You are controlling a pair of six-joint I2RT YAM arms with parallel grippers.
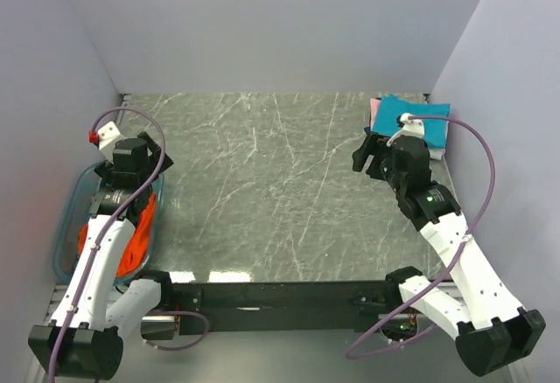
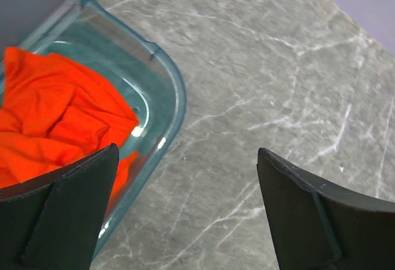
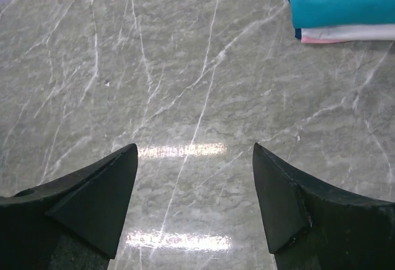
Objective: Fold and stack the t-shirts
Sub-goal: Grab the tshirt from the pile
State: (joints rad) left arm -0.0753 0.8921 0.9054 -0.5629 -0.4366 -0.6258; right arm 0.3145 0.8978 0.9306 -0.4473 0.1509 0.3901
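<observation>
Nearest the arm bases, the crumpled orange-red t-shirt (image 2: 55,110) lies in the translucent bin (image 2: 176,91) at the left edge of the table (image 1: 262,182). The left gripper (image 2: 187,153) hangs over the bin's far corner, fingers spread wide and holding nothing, with the shirt off to one side and partly hidden behind one finger, not between them. Farther out, the right gripper (image 3: 194,148) is also wide apart and empty above the tabletop, and beyond it, in the far right corner and well clear of its fingers, the teal t-shirt (image 3: 345,2) tops the white and pink folded shirts (image 3: 352,32).
</observation>
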